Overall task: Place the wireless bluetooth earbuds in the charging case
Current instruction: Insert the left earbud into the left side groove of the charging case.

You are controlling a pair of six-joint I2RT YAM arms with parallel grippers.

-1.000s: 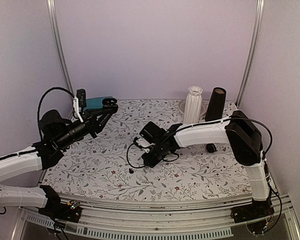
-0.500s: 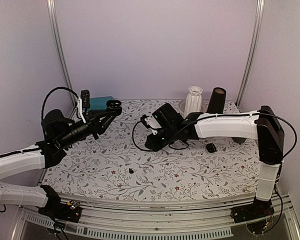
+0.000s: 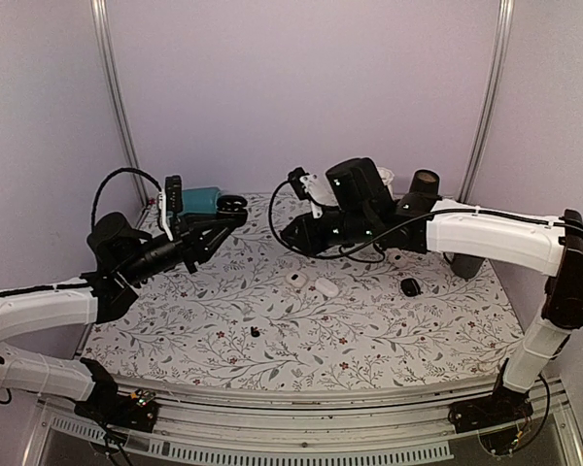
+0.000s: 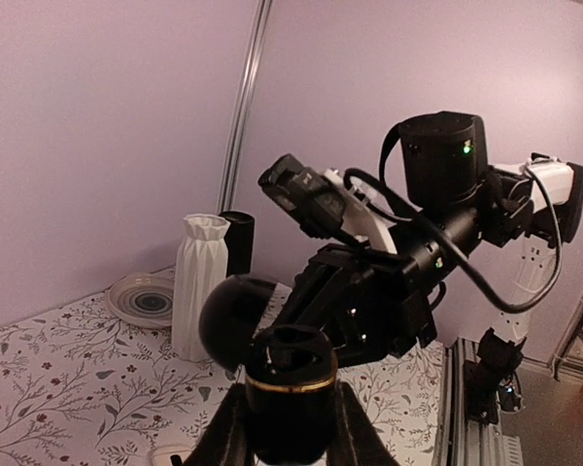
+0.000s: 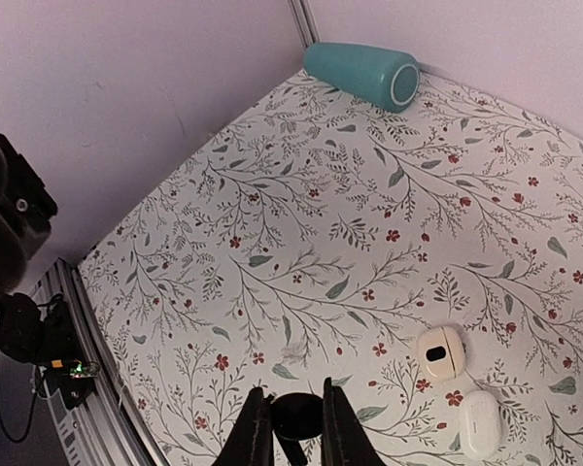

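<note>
Mid-task: you've got no bud visibly seated yet.
Left gripper (image 3: 225, 209) clamps the open charging case (image 4: 290, 374); right gripper (image 5: 291, 427) pinches an earbud (image 5: 296, 412); second earbud (image 3: 256, 332) lies near the table (image 3: 418, 340) front edge.

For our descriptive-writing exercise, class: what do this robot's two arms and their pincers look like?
The left arm and right arm share white tubular shells between black joints. Loose black cables loop near each wrist. A small green light glows on the right arm's black wrist housing. The left pincer and right pincer have slim black fingers.

Earbud (image 3: 256, 332) before oval case (image 3: 296, 279)
</note>
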